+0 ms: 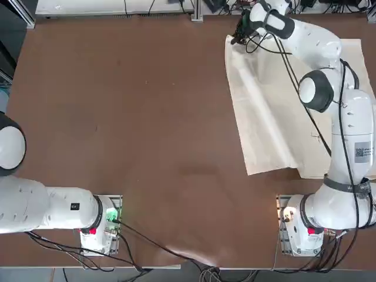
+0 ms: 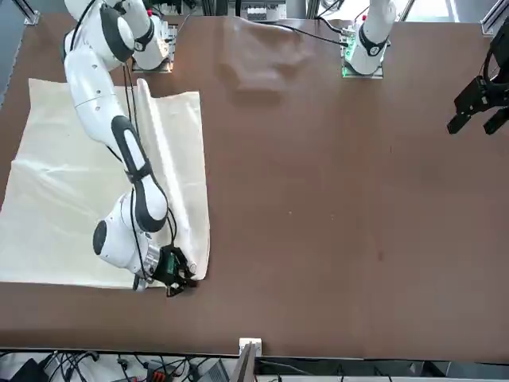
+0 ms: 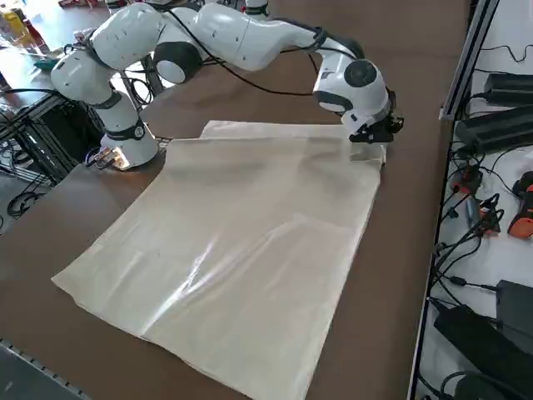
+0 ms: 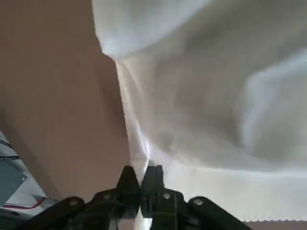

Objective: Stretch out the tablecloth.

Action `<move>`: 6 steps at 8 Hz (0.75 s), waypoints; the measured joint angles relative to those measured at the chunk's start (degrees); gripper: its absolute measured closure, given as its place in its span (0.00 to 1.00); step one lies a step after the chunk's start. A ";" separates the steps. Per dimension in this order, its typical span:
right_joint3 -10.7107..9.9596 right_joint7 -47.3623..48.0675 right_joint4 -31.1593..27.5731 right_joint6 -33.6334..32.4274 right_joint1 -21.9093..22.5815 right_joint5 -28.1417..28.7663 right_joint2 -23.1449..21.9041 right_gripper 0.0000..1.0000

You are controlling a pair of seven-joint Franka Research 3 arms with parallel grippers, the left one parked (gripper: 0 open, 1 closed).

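Top view: brown tabletop point(image 1: 147, 117) under everything. Tablecloth point(image 1: 282, 129), the landmark, lies on the robot's right half, creased, with a loose ridge along its inner side. Right arm point(image 1: 352, 129) reaches over it. Right gripper point(image 4: 141, 178) at the tablecloth's far inner corner, fingers closed, edge fabric pinched between them.

Judged step: drawing that inner edge out towards the robot's left. Best done low and slow, grip firm, pulling square to the ridge so it flattens evenly; too quick a tug could drag the whole sheet or slip the pinch.

Containers: bottles point(image 3: 33, 32) well beyond the tablecloth, off the tabletop; contents can't be told.
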 joint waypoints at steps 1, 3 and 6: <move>-0.03 -0.33 0.02 -0.26 -0.20 0.00 0.00 0.96; -0.01 -0.43 0.11 -0.40 -0.29 0.00 0.00 0.96; -0.01 -0.10 0.12 -0.35 -0.40 0.01 0.17 0.96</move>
